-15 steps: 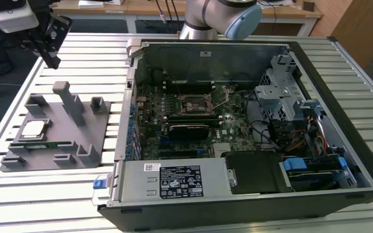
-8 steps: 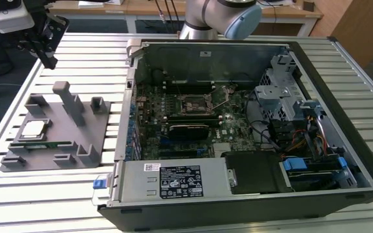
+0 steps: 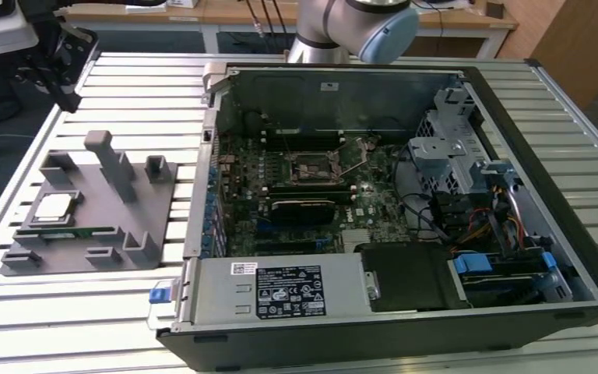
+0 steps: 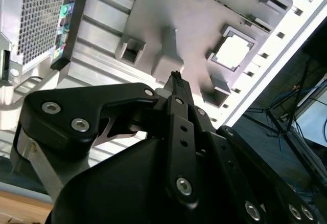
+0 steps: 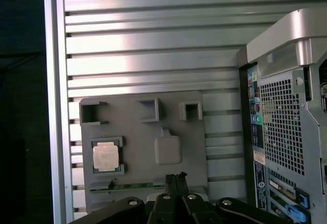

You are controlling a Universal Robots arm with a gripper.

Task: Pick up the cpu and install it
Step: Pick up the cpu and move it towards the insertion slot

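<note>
Slatted table (image 5: 153, 45); cpu (image 5: 106, 157) in fixture (image 5: 134, 132); hand (image 5: 176, 176) mostly off-frame.

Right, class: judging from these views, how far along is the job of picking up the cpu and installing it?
Nothing looks done yet: the cpu lies in its pocket on the grey fixture, and the motherboard socket looks unfilled. In hand: the pincer hangs above the fixture, shut and holding nothing. Left: the whole pick and install.

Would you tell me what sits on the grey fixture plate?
The cpu rests in a square pocket of the grey fixture plate, a green memory stick beside it. Whatever lies beneath them is covered.
</note>
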